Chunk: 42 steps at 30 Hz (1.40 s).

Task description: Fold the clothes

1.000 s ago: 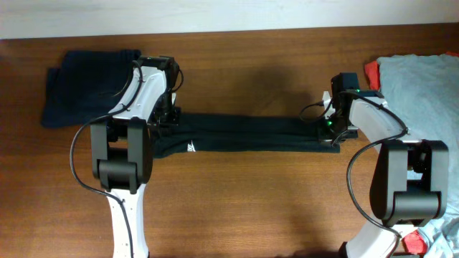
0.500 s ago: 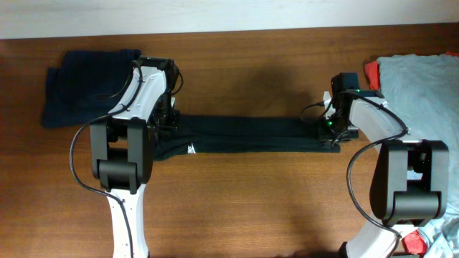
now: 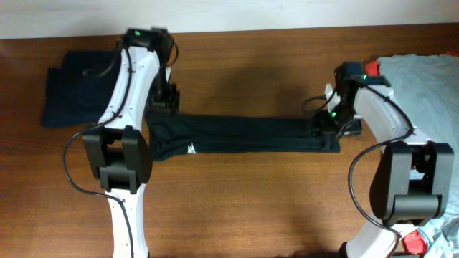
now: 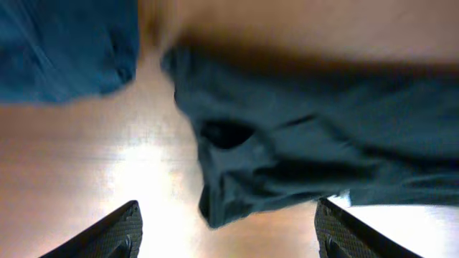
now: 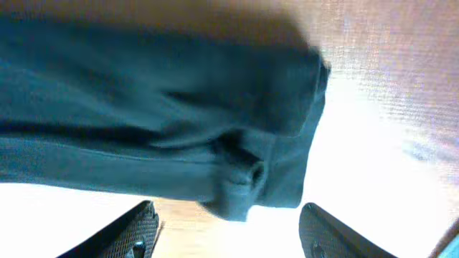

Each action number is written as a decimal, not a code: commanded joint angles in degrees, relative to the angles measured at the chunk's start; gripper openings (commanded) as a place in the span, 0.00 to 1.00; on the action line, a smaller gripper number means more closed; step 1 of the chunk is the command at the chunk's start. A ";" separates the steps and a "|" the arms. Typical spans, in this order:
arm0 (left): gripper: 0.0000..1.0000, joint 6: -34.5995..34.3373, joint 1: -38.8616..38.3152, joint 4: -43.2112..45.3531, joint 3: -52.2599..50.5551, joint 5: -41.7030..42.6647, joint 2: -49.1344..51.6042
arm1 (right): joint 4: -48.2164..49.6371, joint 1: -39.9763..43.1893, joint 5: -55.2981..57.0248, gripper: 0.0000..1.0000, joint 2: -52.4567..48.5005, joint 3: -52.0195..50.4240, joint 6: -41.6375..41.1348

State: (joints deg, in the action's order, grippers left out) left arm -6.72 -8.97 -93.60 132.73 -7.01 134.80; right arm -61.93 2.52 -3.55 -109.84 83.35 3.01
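While both jaws hang spread, the black T-shirt lies beneath them.

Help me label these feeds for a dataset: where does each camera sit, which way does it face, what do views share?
Overhead: above the table, facing straight down; shirt lies between left arm and right arm.
Left wrist: on left arm, facing down past the open left gripper at one shirt end and navy garment.
Right wrist: on right arm, facing down past the open right gripper at the other shirt end.
Shared: all show the shirt; overhead and left wrist, the navy garment.
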 commanded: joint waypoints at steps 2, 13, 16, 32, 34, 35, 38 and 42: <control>0.67 -0.11 0.24 2.49 2.91 4.68 0.26 | -1.70 -0.24 -5.09 0.66 0.11 4.11 -0.24; 0.56 -0.11 0.11 4.98 1.44 4.72 0.46 | 7.15 -0.31 -6.56 0.19 -0.15 -1.33 -0.24; 0.56 -0.13 0.02 5.57 1.31 4.72 0.50 | 10.25 -0.24 -6.51 0.20 -0.17 -4.17 -0.24; 0.49 -0.11 0.15 19.71 -15.26 8.55 0.57 | 22.38 -0.13 6.21 0.24 -0.22 -10.27 -0.28; 0.49 -0.09 0.15 21.00 -16.59 8.52 0.57 | 24.13 -0.13 6.21 0.24 -0.20 -10.82 -0.48; 0.49 -0.09 0.17 21.49 -17.05 8.52 0.57 | 24.85 -0.15 6.21 0.24 -0.22 -11.02 -0.48; 0.49 -0.07 0.20 22.29 -17.49 8.07 0.59 | 27.21 -0.13 6.21 0.24 -0.22 -11.65 -0.48; 0.50 -0.07 0.20 23.61 -17.49 8.09 0.61 | 30.32 -0.15 6.16 0.24 0.00 -10.58 -0.46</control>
State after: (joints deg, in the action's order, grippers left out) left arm -6.92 -8.97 -70.91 115.70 0.69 134.80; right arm -32.69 2.55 1.52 -109.91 72.10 2.98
